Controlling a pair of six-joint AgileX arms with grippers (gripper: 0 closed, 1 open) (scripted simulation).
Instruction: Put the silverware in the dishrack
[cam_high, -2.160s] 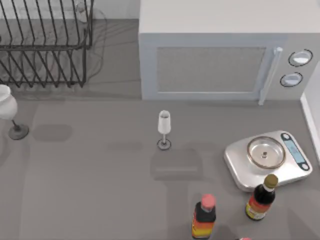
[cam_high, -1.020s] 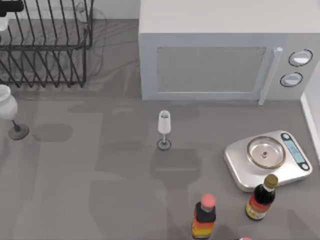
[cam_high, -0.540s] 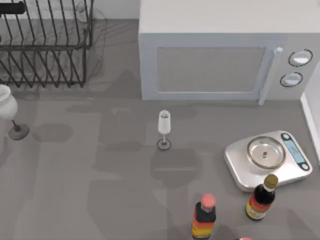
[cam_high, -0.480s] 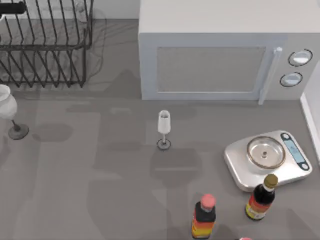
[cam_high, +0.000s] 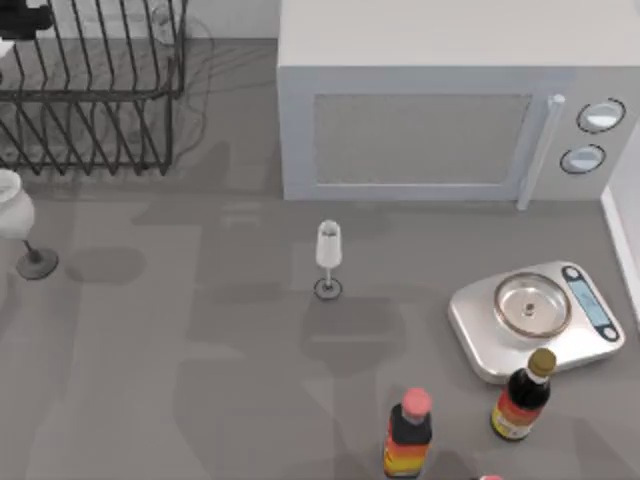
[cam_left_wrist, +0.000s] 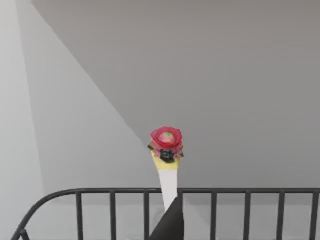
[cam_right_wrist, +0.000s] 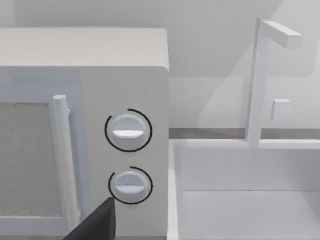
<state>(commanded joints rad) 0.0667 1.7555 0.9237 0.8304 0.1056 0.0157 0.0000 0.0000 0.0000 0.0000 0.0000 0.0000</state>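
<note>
Left gripper (cam_high: 18, 18) is at the far-left corner, over the rack (cam_high: 100, 110). It's clamped on the spoon (cam_left_wrist: 167, 170). In the left wrist view the handle runs straight out from the fingers, knob end outermost, above the rack's top rail. Release looks like the next step. Right gripper (cam_right_wrist: 95, 225): can't tell its state; it faces the microwave (cam_right_wrist: 85, 125) at far right

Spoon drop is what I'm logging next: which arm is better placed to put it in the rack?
Left. Its gripper is over the rack at the table's far left, and the spoon rises from its fingers above the rack's rail. The right gripper faces the microwave.
</note>
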